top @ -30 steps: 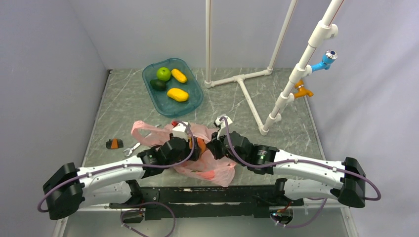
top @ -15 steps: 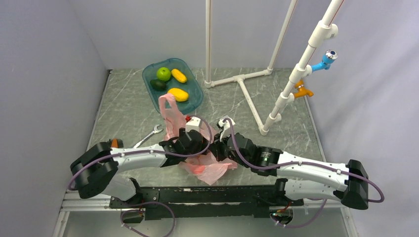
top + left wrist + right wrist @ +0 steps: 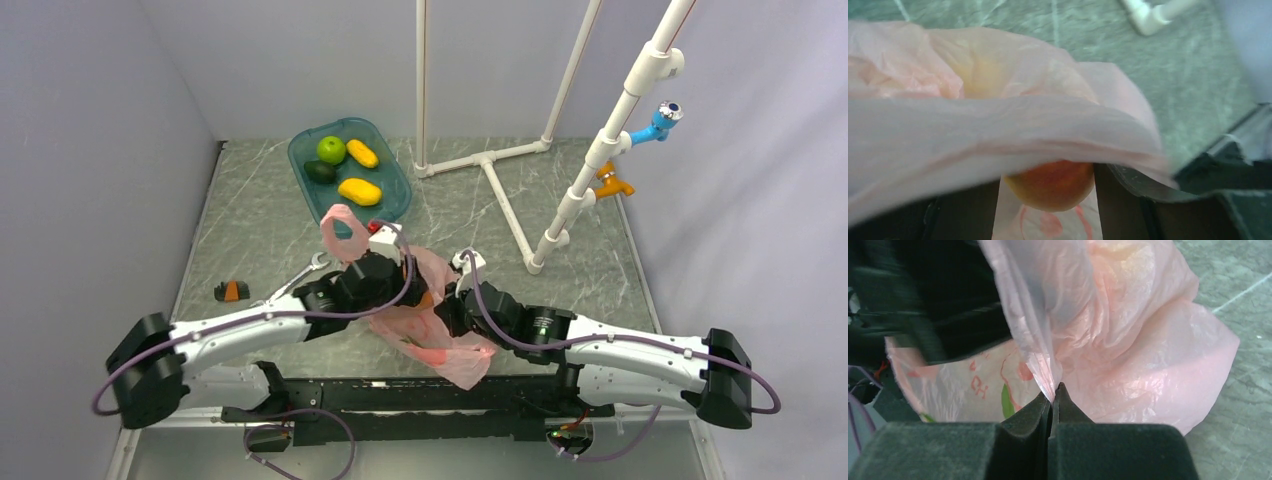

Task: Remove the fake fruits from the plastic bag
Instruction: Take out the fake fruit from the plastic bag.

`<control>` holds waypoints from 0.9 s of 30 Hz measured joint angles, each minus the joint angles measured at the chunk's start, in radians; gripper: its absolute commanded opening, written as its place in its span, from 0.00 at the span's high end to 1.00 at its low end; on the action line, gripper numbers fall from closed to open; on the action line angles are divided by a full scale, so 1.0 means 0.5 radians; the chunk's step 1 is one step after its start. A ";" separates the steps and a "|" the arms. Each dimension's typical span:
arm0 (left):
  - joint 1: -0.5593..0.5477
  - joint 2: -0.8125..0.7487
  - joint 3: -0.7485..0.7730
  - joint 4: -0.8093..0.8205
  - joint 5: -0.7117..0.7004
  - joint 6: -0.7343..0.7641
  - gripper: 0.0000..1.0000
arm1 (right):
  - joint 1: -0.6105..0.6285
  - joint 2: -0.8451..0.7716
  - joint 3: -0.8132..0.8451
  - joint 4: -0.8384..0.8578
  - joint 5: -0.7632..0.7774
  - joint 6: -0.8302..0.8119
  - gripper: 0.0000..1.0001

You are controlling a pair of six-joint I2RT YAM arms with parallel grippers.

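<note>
**A:** Where do we stand?

**B:** Mid-desk, our right fingers clench a fold of the plastic bag. Our left fingers flank the peach under its film (gripping or not, we cannot tell).

**A:** How do we do this well?

**B:** We keep the film taut and draw the peach clear. Open desk lies left; the teal tray and pipe frame crowd the far side.

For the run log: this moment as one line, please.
right tool: shut on plastic bag | left tool: peach between its fingers, grip unclear | peach: not yet out of bag
</note>
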 measured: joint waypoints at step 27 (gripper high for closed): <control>0.073 -0.888 0.826 -1.014 0.422 0.313 0.72 | 0.005 -0.201 -0.229 -0.216 0.463 0.313 1.00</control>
